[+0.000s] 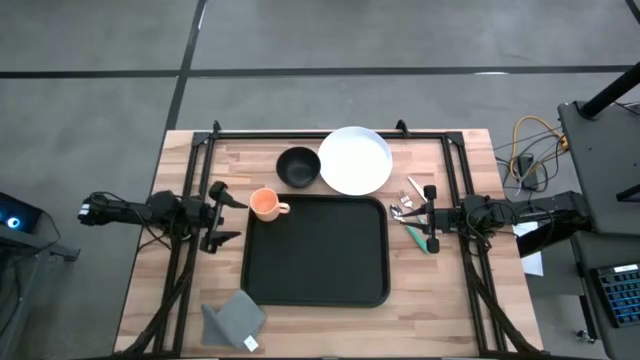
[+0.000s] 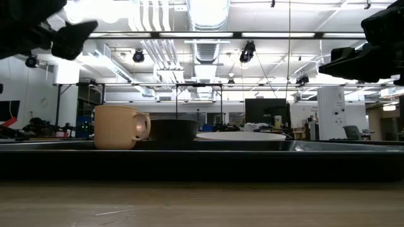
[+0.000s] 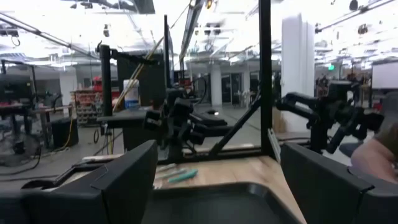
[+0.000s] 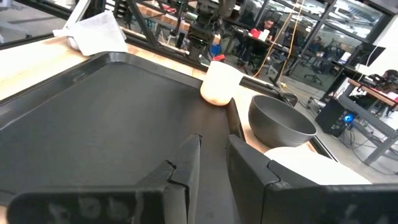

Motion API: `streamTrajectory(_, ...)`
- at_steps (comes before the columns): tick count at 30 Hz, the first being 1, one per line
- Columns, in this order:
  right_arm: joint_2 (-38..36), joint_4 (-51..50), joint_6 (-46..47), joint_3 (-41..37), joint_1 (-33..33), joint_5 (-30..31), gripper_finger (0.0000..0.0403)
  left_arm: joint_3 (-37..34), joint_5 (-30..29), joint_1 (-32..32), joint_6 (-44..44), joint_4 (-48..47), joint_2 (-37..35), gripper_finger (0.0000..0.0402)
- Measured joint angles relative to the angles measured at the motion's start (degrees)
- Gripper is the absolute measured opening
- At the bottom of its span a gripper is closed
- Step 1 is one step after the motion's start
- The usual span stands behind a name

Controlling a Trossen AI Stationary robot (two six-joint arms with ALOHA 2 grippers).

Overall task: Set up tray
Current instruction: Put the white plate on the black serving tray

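Note:
The black tray [image 1: 315,250] lies flat on the middle of the wooden table, with nothing on its floor [image 4: 112,118] but an orange cup. The cup [image 1: 264,203] [image 4: 219,84] stands in the tray's far-left corner. A black bowl [image 1: 298,167] and a white plate [image 1: 355,160] rest on the table beyond the tray's far edge. My left gripper [image 1: 222,215] hovers open just left of the tray. My right gripper [image 1: 428,216] hovers right of the tray, its fingers [image 4: 186,162] a narrow gap apart and holding nothing.
Cutlery [image 1: 408,205] and a teal-handled piece [image 1: 418,238] lie on the table below my right gripper. A grey folded napkin [image 1: 235,318] lies at the near edge, left of the tray. A black frame [image 1: 330,132] runs round the table. Part of a person [image 3: 379,155] shows beyond the table.

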Motion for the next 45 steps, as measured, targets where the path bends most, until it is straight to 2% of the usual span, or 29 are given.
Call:
streamTrajectory(9,0.0,0.0,0.0,0.0,0.0,0.0,0.0068,-0.01,-0.02,0.0,3.01,-1.4,1.34,0.0315)
streamTrajectory(19,0.0,0.02,0.0,0.0,0.0,0.0,0.0068,0.25,-0.9,0.0,5.83,-11.64,0.99,0.0315)
streamTrajectory(29,0.0,0.0,0.0,0.0,0.0,0.0,0.0068,-0.02,-1.01,0.02,9.13,-13.61,0.24,0.0315)
streamTrajectory(45,0.02,0.0,0.0,0.0,-0.01,0.0,0.0068,0.09,-0.85,0.02,9.02,-14.38,5.58,0.0315)
